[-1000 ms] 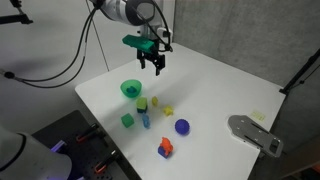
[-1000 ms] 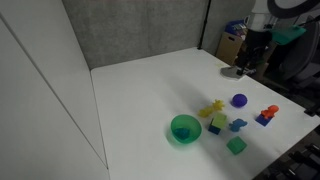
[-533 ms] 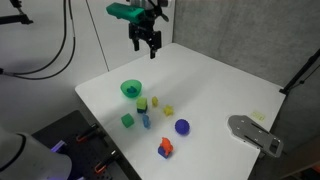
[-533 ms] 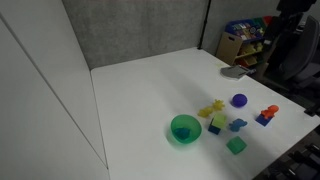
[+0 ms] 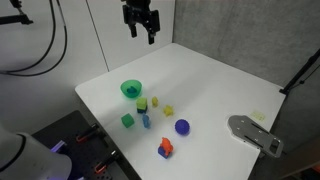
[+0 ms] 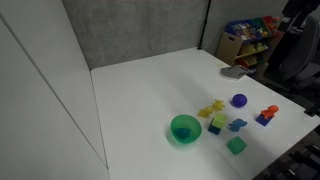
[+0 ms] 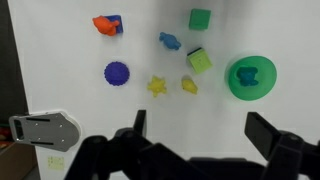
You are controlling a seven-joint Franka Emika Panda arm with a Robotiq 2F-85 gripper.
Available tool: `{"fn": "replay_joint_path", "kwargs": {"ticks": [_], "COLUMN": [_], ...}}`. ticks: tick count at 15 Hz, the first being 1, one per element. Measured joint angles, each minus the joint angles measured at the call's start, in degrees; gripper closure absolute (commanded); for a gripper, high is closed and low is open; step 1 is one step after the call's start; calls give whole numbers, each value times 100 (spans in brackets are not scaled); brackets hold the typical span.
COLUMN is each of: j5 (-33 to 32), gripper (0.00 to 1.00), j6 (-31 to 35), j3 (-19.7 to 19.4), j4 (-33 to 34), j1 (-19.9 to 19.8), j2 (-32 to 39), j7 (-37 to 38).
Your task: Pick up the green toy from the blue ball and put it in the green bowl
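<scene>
the gripper (image 5: 140, 34) has climbed higher above the green bowl (image 5: 131, 89) than before; its fingers (image 7: 266, 133) are spread, holding nothing. the blue ball (image 5: 182, 127) has not moved.

I saw a white worktop (image 7: 80, 40) that looked smooth and dull, with no shine. The green bowl (image 7: 236, 92) looked like smooth plastic with a soft gloss. The blue ball (image 7: 117, 73) looked bumpy all over. The claw (image 7: 200, 135) looked dull and black. A flat grey piece (image 7: 45, 130) looked dull too; metal or plastic, I could not tell.
</scene>
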Motion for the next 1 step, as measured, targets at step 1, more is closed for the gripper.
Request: {"fn": "replay_joint_path", "kwargs": {"ticks": [1], "j5": [-1], "gripper": [0], "j6": [0], "j3": [0], "j4": [0], "j1": [0], "j2": [3], "j7": [0]}}
